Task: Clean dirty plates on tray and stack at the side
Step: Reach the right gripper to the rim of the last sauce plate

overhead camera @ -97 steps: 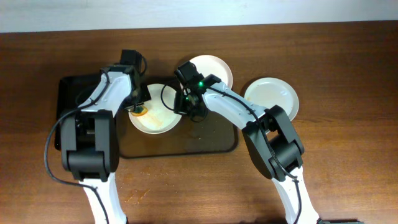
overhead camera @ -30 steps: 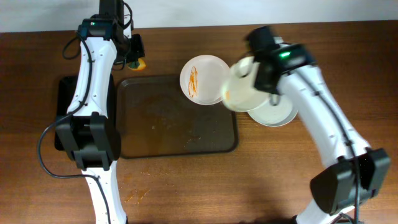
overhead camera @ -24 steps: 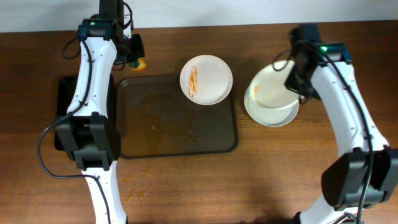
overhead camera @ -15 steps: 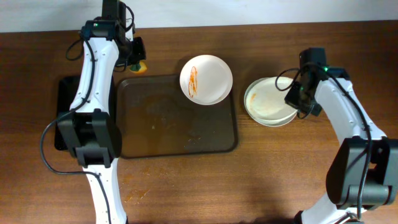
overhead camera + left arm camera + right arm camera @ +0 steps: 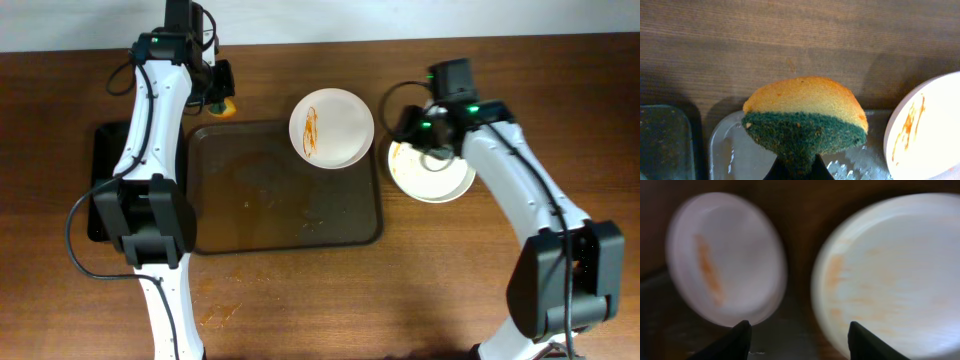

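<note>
A white plate (image 5: 332, 127) streaked with orange-red sauce rests at the far right corner of the brown tray (image 5: 250, 215). It also shows as the plate (image 5: 725, 255) and the plate (image 5: 930, 125) in the wrist views. To the right of the tray a stack of white plates (image 5: 440, 178) lies on the table; the top plate (image 5: 890, 270) has a faint orange smear. My right gripper (image 5: 415, 135) hovers open and empty over the gap between them, its fingers (image 5: 737, 340) partly spread. My left gripper (image 5: 796, 172) is shut on a yellow-and-green sponge (image 5: 805, 117) above the tray's far left corner.
A smaller black tray (image 5: 100, 170) lies left of the brown one. The brown tray corner (image 5: 740, 145) looks wet and smeared. Bare wooden table (image 5: 400, 290) surrounds everything, and the far table edge meets a white wall.
My right gripper carried a wiped plate from the tray, set it on the plate at the right, opened, and swung back left. The left arm with the sponge rose and shifted a short way.
</note>
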Controlling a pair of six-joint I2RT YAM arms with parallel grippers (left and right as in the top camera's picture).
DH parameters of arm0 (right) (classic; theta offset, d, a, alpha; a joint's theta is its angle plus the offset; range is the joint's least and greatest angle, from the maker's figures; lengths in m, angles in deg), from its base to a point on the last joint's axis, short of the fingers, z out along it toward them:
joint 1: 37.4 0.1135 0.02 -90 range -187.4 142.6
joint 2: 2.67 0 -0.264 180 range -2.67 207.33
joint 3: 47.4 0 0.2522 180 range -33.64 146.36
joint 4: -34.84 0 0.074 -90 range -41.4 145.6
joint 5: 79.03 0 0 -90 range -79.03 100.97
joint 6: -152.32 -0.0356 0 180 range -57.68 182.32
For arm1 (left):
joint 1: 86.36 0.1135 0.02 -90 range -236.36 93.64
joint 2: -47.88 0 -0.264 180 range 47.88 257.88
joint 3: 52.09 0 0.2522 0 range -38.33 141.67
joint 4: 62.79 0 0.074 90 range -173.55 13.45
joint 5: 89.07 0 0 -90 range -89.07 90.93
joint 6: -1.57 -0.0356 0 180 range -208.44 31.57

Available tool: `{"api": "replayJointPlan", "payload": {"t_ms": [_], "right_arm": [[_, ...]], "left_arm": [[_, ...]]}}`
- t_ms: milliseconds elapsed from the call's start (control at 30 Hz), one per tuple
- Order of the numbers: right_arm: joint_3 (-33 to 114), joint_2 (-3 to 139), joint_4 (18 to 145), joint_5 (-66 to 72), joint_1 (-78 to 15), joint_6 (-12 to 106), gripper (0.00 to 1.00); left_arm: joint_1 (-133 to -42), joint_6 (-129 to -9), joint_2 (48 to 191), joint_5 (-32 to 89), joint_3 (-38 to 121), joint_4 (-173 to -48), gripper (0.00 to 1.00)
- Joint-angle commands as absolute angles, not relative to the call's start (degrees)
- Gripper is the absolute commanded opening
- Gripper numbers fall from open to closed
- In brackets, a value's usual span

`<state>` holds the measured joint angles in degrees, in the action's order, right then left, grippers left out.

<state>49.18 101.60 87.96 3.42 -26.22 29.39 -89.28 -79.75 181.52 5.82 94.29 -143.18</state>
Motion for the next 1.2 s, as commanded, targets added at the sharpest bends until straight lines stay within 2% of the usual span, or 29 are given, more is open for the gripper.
{"api": "replayJointPlan", "payload": {"t_ms": [0, 100, 300, 400, 567, 700, 833, 900, 933, 1000, 1167], "right_arm": [[50.1, 106.7, 84.6, 1.7, -21.8, 20.7, 0.6], [50.1, 111.3, 82.3, 3.0, -18.3, 17.2, 0.47], [50.1, 115.7, 82.0, 8.9, -14.2, 13.7, 0.39], [50.1, 117.7, 81.9, 7.0, -13.8, 13.3, 0.25], [50.1, 118.9, 82.9, -0.1, -11.9, 13.4, 0.15], [50.1, 118.9, 85.2, -8.8, -8.2, 15.6, 0.15], [51.4, 117.9, 86.4, -9.7, -5.2, 17.9, 0.17], [54.4, 117.4, 89.2, -8.1, -6.0, 21.3, 0.27], [57.3, 117.3, 91.5, -6.3, -6.7, 24.8, 0.39], [60.6, 117.4, 92.4, -3.4, -8.0, 31.3, 0.49], [65.6, 119.3, 91.9, 0.9, -11.2, 48.9, 0.53]], "left_arm": [[-89.1, -84.9, 181.6, 5.6, 103.4, -146.5, 0.01], [-89.2, -84.9, 181.6, 5.9, 110.1, -149.3, 0.0], [-90.0, -84.9, 181.8, 5.7, 110.7, -151.2, 0.0], [-90.1, -84.9, 182.1, 5.6, 110.5, -151.2, 0.01], [-90.1, -84.9, 182.1, 5.6, 110.5, -151.2, 0.01], [-90.1, -84.9, 182.1, 5.6, 110.5, -151.7, 0.0], [-90.0, -84.9, 182.1, 5.6, 110.4, -152.1, 0.01], [-90.1, -84.9, 182.1, 5.6, 110.4, -152.3, 0.01], [-90.1, -84.9, 182.1, 5.6, 110.4, -152.5, 0.0], [-90.1, -84.9, 182.1, 5.6, 110.4, -152.6, 0.0], [-90.1, -84.9, 182.2, 5.6, 110.4, -152.3, 0.01]]}}
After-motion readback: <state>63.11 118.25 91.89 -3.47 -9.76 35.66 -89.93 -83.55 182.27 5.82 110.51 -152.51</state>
